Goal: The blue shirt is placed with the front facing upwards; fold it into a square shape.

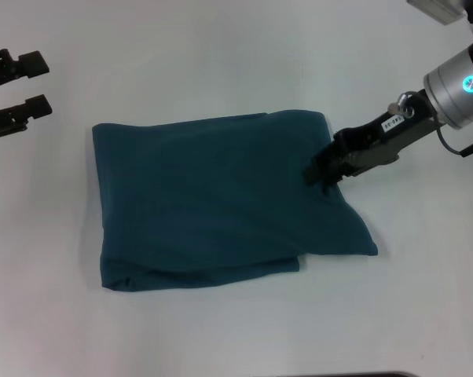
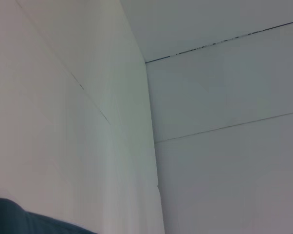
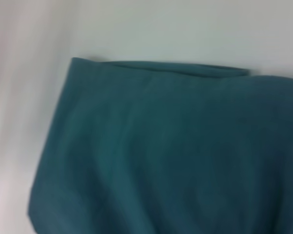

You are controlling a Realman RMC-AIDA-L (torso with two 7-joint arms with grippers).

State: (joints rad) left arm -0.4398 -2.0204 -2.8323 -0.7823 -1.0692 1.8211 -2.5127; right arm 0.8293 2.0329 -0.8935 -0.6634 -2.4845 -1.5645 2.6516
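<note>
Shirt [image 1: 213, 196]: lies folded on the white table [image 1: 236, 55], near the middle of the head view, as a rough rectangle of plain teal cloth.
Long axis: runs left to right across the robot's front; the shorter side runs toward and away from the robot.
Edges: far edge fairly straight; near right corner sticks out past the layer beneath it, so the near edge is stepped.
Right gripper [image 1: 321, 173]: reaches in from the right and rests at the shirt's right edge, touching the cloth.
Right fingers: tips merge with the dark cloth; whether they are apart or pinching the fabric cannot be told.
Left gripper [image 1: 28, 81]: well apart from the shirt, at the left edge of the head view, its two fingers spread with a clear gap.
Hidden: lettering and neck label do not show on any visible surface.
Cut off: right wrist view shows only part of the shirt; left wrist view shows a small teal patch at its edge.
</note>
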